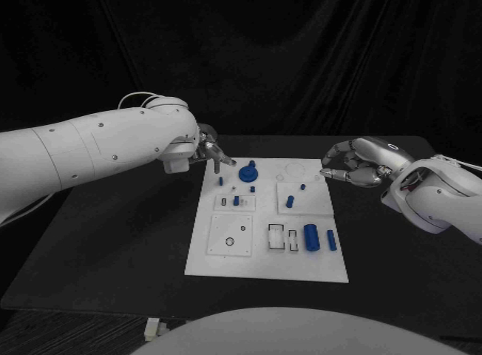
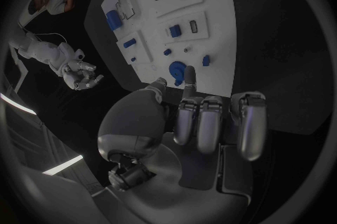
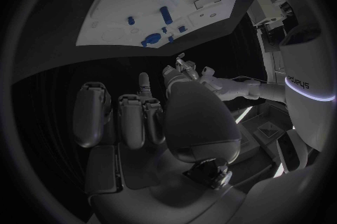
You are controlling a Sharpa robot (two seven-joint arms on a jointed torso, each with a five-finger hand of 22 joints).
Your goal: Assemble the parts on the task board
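The white task board (image 1: 305, 270) lies mid-table. Toward its far edge stands a round blue knob part (image 1: 248, 173), with small blue pieces (image 1: 290, 200) scattered before it. A thick blue cylinder (image 1: 311, 237) and a slimmer one (image 1: 332, 239) sit near the board's right edge. My left hand (image 1: 209, 151) hovers over the far left corner, one finger pointing down close to the knob part (image 2: 177, 68), holding nothing. My right hand (image 1: 353, 166) hangs off the far right corner, fingers curled in, with nothing in it.
Black tabletop (image 1: 113, 244) surrounds the board on all sides. The left half of the board carries raised white plates with holes (image 1: 231, 237) and rectangular slots (image 1: 282, 238). My big white left arm (image 1: 81, 155) reaches across the table's left side.
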